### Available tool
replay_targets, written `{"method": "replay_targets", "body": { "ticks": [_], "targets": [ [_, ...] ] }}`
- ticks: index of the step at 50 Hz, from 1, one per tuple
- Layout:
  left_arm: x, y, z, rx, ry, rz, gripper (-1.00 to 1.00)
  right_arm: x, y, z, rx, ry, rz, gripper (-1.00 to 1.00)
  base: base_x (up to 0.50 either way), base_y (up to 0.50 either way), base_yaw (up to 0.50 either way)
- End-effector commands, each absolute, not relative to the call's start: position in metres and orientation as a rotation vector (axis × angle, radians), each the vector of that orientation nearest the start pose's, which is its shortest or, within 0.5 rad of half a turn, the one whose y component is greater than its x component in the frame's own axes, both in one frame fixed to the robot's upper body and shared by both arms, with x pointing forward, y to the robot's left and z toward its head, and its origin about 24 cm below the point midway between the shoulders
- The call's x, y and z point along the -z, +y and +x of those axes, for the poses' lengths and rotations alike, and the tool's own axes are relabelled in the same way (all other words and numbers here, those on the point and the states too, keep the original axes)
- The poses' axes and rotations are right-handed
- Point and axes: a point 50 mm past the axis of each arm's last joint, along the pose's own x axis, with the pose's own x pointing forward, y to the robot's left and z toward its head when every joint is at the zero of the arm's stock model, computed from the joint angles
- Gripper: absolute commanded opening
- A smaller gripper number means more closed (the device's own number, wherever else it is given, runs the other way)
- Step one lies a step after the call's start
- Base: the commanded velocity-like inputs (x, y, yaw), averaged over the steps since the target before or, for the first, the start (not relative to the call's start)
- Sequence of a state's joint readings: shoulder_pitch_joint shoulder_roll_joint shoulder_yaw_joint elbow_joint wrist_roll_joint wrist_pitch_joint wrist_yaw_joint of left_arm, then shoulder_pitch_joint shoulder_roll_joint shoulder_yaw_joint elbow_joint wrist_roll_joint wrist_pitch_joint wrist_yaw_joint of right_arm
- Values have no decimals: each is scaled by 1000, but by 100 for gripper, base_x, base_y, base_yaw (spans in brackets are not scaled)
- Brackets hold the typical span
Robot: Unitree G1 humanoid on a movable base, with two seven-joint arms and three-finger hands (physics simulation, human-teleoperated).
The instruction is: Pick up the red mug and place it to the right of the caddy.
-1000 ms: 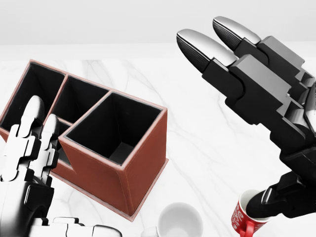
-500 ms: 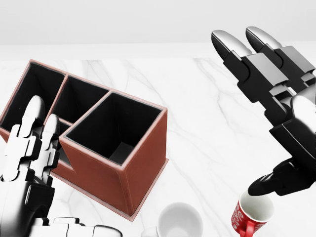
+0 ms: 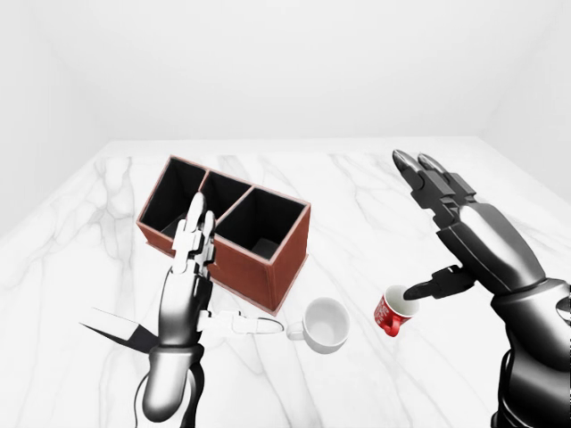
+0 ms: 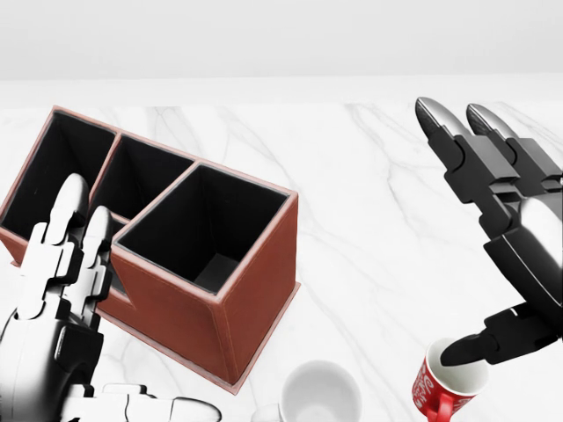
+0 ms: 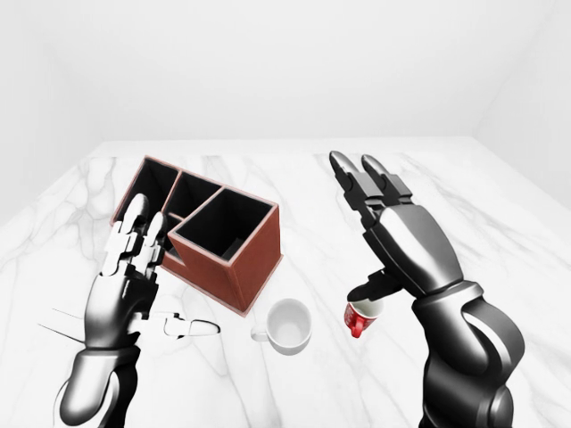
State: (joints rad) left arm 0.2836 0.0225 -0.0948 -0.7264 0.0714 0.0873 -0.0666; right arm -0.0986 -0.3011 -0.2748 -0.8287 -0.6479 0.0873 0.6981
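Note:
The red mug (image 3: 393,312) stands upright on the white marble table, below and to the right of the red-brown three-compartment caddy (image 3: 290,254) in the left-eye view. My right hand (image 3: 426,234) is open above the mug, with its fingers stretched up and its thumb tip at the mug's rim (image 4: 457,354). The fingers do not close round the mug. My left hand (image 3: 219,276) is open and empty, raised in front of the caddy's left side.
A white mug (image 3: 326,324) stands between the caddy's near corner and the red mug, with its handle towards my left thumb. The marble table (image 3: 357,187) stretches to the right of the caddy up to its far edge by the white wall.
In the head view my right hand has swung right and down, fingers still spread, with its thumb staying at the red mug's rim. My left hand moved slightly right. The mug and caddy have not moved.

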Motion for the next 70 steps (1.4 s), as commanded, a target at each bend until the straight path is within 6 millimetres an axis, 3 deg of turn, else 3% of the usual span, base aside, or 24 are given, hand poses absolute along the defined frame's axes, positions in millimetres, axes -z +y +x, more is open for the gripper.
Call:
{"method": "replay_targets", "body": {
  "ticks": [1,33,46,70],
  "targets": [
    [-140,141,184,71,-366,86,100,-208,-193,199,-117,-361,-1111,95,0,0,0],
    [-140,140,184,72,-364,86,100,-158,-222,207,-142,-111,-933,95,0,0,0],
    [-136,141,186,71,-347,85,100,-126,-239,203,-142,41,-849,95,0,0,0],
    [-134,140,187,72,-337,87,100,-100,-249,215,-181,152,-792,95,0,0,0]
  ]
}}
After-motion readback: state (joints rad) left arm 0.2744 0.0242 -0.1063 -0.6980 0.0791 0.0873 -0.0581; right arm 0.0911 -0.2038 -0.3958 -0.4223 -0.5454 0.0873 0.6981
